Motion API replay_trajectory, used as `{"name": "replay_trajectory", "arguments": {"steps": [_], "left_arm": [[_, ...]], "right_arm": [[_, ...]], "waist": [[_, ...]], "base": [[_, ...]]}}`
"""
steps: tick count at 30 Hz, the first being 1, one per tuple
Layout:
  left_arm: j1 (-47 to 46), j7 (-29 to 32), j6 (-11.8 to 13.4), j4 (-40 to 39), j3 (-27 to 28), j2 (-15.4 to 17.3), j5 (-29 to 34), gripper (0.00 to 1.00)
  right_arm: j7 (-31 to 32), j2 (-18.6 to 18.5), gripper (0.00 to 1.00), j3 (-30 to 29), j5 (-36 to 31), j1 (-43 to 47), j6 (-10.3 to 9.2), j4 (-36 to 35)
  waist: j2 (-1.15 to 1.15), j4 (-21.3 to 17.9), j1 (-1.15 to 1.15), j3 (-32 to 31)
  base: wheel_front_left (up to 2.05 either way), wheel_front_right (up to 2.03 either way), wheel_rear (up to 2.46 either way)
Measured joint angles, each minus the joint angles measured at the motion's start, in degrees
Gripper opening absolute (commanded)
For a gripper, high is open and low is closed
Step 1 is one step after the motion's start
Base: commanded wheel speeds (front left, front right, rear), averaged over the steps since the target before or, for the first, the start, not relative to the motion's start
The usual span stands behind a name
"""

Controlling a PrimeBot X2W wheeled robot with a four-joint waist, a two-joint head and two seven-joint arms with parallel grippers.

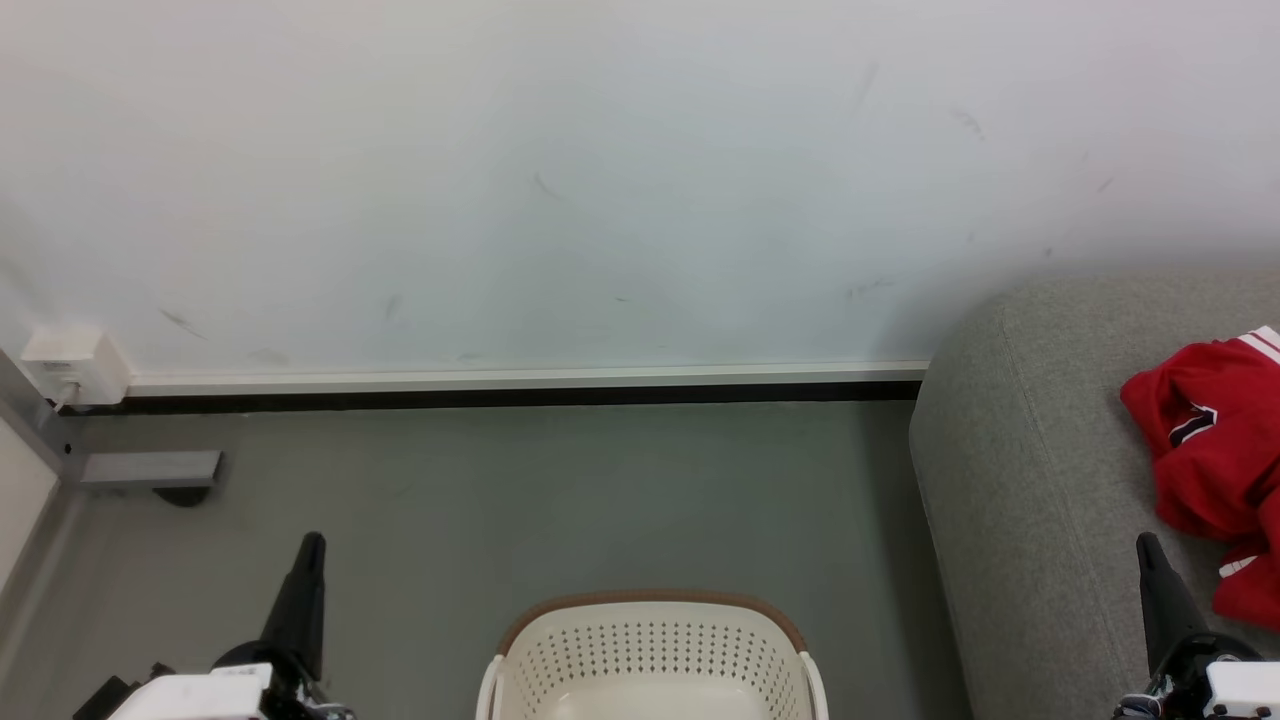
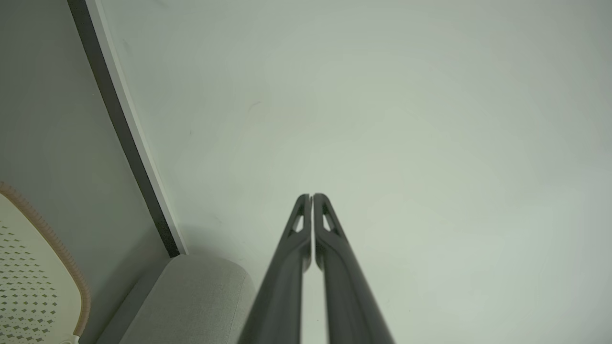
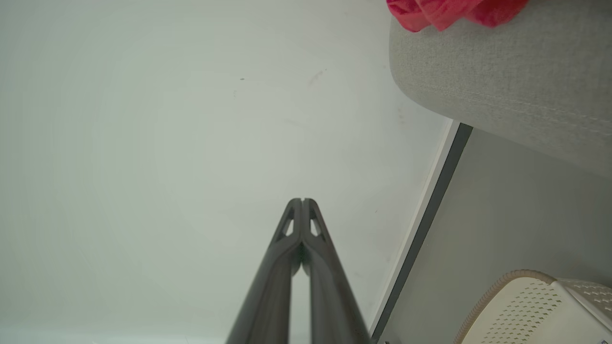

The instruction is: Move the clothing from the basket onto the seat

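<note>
Grippers sit at the bottom corners of the head view: the left gripper (image 1: 312, 548) and right gripper (image 1: 1148, 548) are both pinched shut on nothing. Between them stands the basket (image 1: 650, 640), what shows of its inside bare. Farther, at right, the clothing (image 1: 1210, 450) lies heaped on the seat (image 1: 1020, 480), running down the frame's edge just beyond the right gripper, the nearer one.

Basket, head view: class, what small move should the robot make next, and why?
Probably tilt the head down to check the floor of the basket. Red clothing lies on the sofa, the part of the basket in view holds nothing red, and the left fingers and right fingers are shut on nothing.
</note>
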Motion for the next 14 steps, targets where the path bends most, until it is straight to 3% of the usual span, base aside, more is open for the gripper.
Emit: {"name": "replay_trajectory", "arguments": {"steps": [14], "left_arm": [[0.0, 0.0, 0.0, 0.0, 0.0, 0.0, 0.0, 0.0]], "right_arm": [[0.0, 0.0, 0.0, 0.0, 0.0, 0.0, -0.01, 0.0]], "waist": [[0.0, 0.0, 0.0, 0.0]], "base": [[0.0, 0.0, 0.0]]}}
